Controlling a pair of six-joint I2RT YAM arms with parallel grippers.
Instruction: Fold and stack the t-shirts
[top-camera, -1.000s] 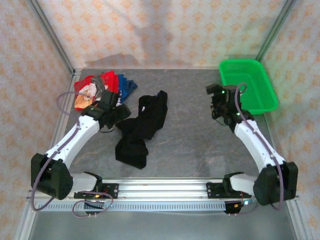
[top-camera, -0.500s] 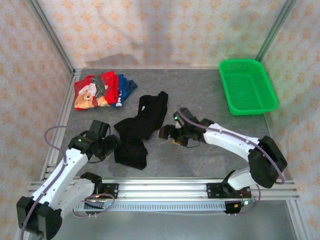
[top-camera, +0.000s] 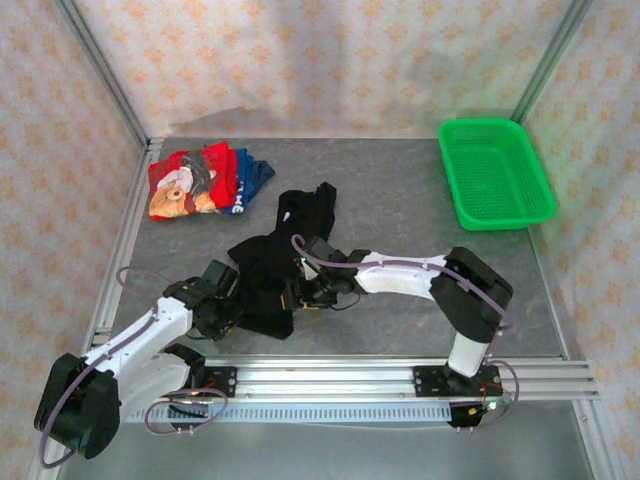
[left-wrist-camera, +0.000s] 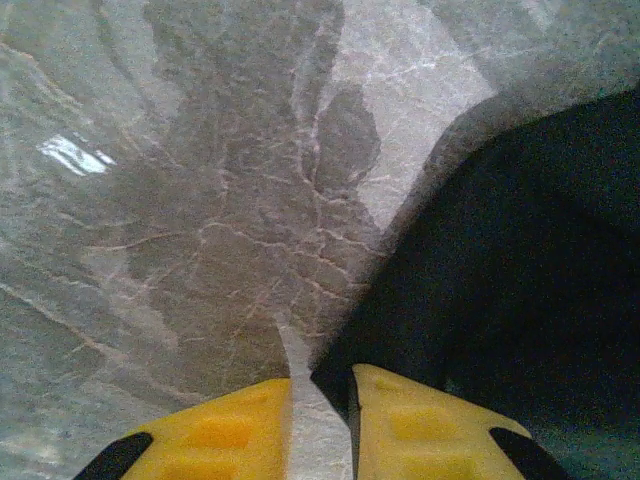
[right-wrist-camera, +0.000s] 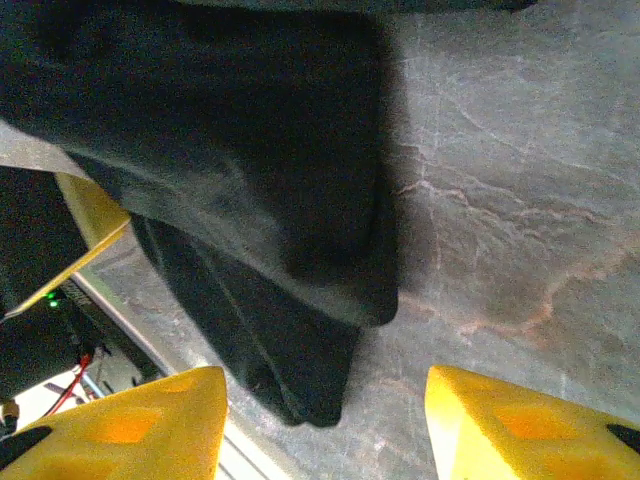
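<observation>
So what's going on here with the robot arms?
They are working on folding t-shirts. Both arms are down at the near end of the crumpled black t-shirt in the middle of the table. The left gripper has its fingers almost together right at the shirt's edge. The right gripper is open with a corner of the shirt between its fingers. The red t-shirt and blue t-shirt lie bunched in the far left corner, and a green basket sits at the far right.
</observation>
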